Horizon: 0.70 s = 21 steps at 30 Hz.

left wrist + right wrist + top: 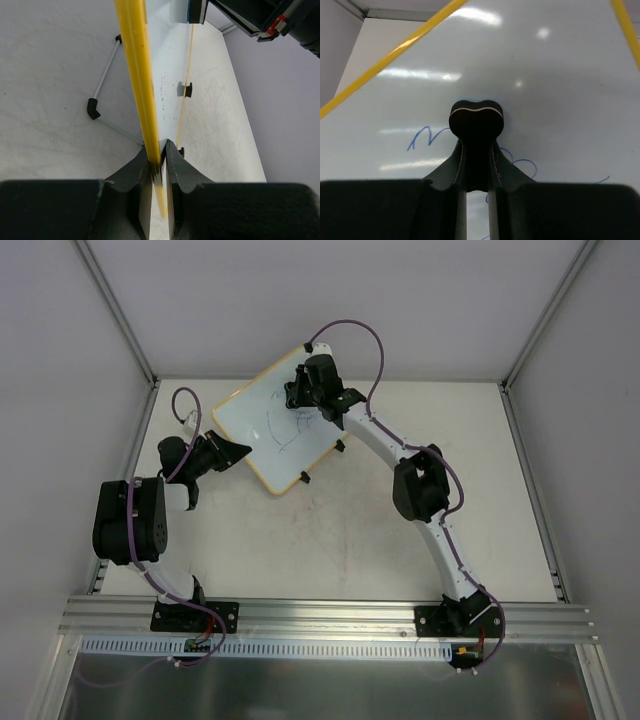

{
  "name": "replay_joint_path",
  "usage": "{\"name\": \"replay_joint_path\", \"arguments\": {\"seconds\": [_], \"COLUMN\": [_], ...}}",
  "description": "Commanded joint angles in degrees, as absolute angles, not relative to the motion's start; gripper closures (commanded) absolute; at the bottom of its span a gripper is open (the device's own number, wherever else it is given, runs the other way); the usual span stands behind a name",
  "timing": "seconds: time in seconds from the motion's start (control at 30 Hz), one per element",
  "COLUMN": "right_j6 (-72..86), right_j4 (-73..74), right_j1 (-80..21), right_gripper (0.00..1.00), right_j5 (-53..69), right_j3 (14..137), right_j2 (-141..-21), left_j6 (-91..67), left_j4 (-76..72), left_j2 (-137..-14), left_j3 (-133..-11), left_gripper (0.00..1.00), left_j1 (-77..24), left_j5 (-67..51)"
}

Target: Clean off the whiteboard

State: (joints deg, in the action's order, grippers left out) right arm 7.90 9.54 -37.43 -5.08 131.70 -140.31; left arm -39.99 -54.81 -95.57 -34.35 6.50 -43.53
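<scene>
Erasing looks barely begun: left gripper (159, 152) clamps the whiteboard (240, 420) frame, right gripper (476, 145) pinches a dark eraser (476, 117), blue scribbles (422, 136) uncleared.

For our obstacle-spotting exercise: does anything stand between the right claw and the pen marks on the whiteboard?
Nothing visible does. The right claw grips a dark pad that seems to rest on the whiteboard, with blue marks just beside it. The left claw clamps the board's yellow edge, off to one side.
</scene>
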Motion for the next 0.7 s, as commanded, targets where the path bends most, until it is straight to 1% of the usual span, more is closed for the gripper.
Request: {"name": "replay_joint_path", "arguments": {"seconds": [0.0,0.2,0.47,0.67], "right_j6": [9.84,13.01,14.06,13.62], "right_j4": [16.43,18.8,20.83,20.83], "right_j1": [-33.14,-29.27,-27.34,-26.98], "right_gripper": [1.0,1.0,1.0,1.0], "right_j5": [-8.88,-7.3,-13.27,-11.69], "right_j3": [128.41,125.69,118.58,119.0], "right_j2": [-140.18,-139.92,-136.23,-136.58], "left_j6": [-38.23,-38.32,-38.23,-38.32], "left_j4": [-56.95,-57.04,-57.13,-57.39], "left_j2": [-96.85,-96.77,-96.68,-96.59], "left_j3": [-32.78,-32.7,-32.61,-32.43], "left_gripper": [1.0,1.0,1.0,1.0], "left_j1": [7.38,7.56,7.65,7.65], "left_j5": [-46.05,-46.14,-45.97,-46.05]}}
